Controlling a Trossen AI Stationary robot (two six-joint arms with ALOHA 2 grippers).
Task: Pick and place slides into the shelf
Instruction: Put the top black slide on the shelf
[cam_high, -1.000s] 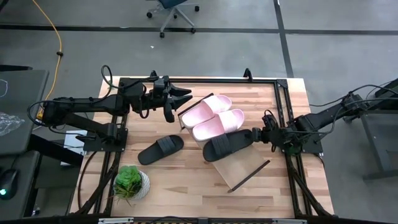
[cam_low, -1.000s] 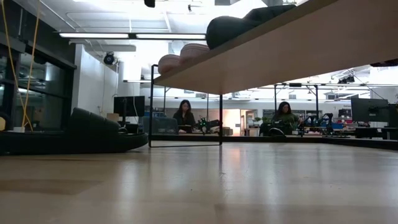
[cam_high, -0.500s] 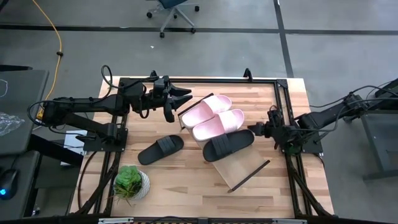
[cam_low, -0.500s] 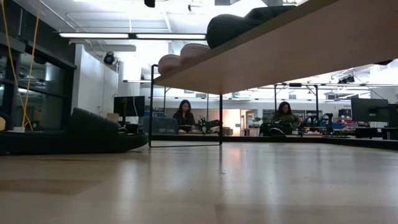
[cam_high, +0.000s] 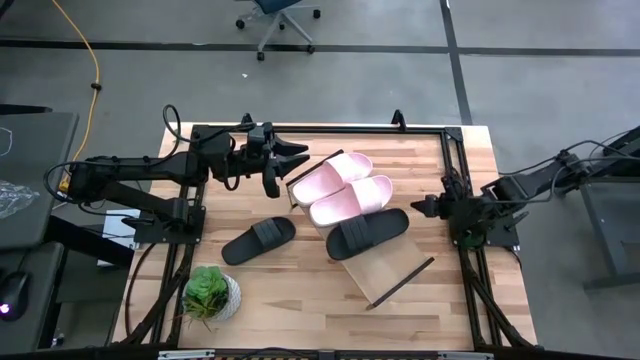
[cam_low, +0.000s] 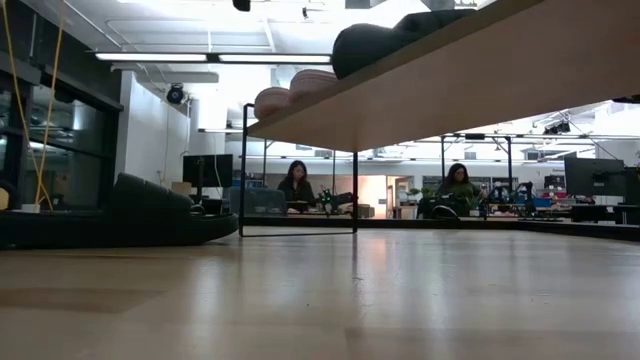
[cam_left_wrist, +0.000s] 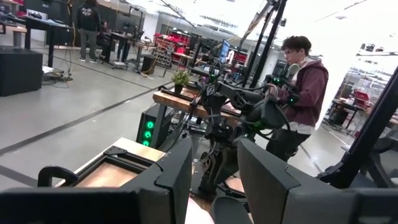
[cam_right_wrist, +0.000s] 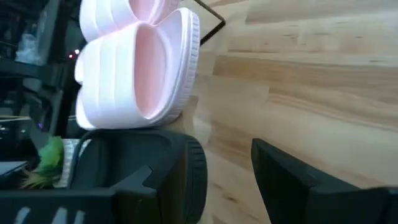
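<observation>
The shelf (cam_high: 392, 266), a long light-wood board, runs aslant across the table and stands on thin dark legs (cam_low: 243, 170). Two pale pink slides (cam_high: 335, 172) (cam_high: 352, 197) and one black slide (cam_high: 368, 232) lie side by side on it, soles down. A second black slide (cam_high: 258, 240) lies on the tabletop to the shelf's left. My left gripper (cam_high: 288, 168) hovers open and level at the shelf's far-left end, with nothing between its fingers (cam_left_wrist: 214, 174). My right gripper (cam_high: 428, 206) is open, a short way to the right of the shelved black slide (cam_right_wrist: 186, 165).
A potted green plant (cam_high: 212, 293) stands at the near left corner. Black frame rails (cam_high: 455, 170) border the table's sides and far edge. Bare wood lies toward the near edge (cam_high: 300, 310). People sit in the room beyond (cam_low: 298, 185).
My right gripper has drawn back from the end of the shelved black slide toward the table's right edge, its fingers still open. The slide stays where it was on the shelf.
</observation>
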